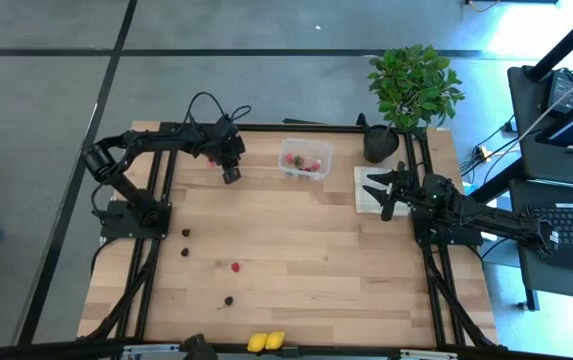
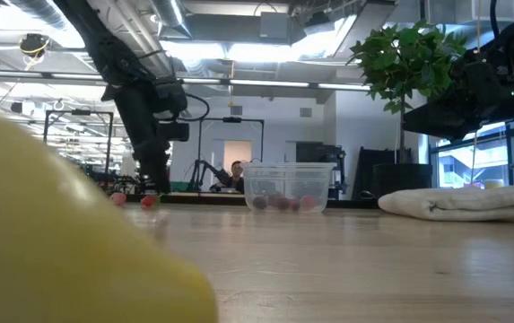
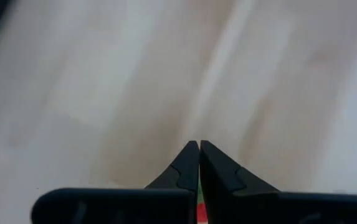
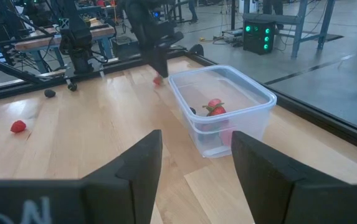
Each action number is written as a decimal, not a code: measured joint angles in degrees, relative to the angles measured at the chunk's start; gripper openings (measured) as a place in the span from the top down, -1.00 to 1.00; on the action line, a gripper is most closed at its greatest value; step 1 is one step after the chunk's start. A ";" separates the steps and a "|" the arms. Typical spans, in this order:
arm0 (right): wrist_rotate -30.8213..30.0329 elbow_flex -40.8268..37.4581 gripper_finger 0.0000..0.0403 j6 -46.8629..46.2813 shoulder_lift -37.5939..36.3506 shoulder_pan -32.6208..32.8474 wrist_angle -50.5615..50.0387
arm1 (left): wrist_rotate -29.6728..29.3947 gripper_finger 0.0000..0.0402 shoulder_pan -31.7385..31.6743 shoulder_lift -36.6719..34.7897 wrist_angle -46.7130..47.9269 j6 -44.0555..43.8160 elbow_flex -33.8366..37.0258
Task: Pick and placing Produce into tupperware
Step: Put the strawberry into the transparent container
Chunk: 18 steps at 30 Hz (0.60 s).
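The tupperware (image 1: 305, 160) sits at the desk's (image 1: 306, 250) far middle with berries (image 1: 310, 165) inside. A potted plant (image 1: 406, 95) stands far right; a cloth (image 1: 371, 190) lies right of the tupperware.

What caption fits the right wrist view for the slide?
Open right gripper faces the tupperware holding red berries.

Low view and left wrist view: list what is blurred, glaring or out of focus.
Low view: a big yellow lemon-like piece fills the near corner, fully out of focus; ceiling lights glare. Left wrist view: pale wooden table is a soft blur; only the shut left gripper reads sharp.
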<state>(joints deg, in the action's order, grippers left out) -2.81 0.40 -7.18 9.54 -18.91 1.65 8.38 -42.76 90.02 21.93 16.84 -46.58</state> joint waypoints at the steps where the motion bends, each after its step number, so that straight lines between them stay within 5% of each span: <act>1: 0.00 0.00 0.03 0.00 -0.02 0.01 0.00 | 1.69 0.99 0.09 0.00 2.41 -1.31 -1.04; 10: 0.00 0.00 0.03 -0.02 -0.02 0.01 0.02 | 25.71 1.00 4.46 0.00 4.89 -7.47 -9.93; 15: -0.02 0.00 0.03 -0.04 -0.02 0.01 0.02 | 25.06 1.00 10.14 0.00 -7.59 -7.29 -15.05; 18: -0.02 0.00 0.03 -0.04 -0.02 -0.01 0.02 | 19.54 1.00 13.57 0.00 -18.78 -5.56 -16.74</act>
<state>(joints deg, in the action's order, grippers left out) -2.83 0.40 -7.22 9.52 -18.92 1.67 27.92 -29.19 90.02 3.15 11.27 -63.32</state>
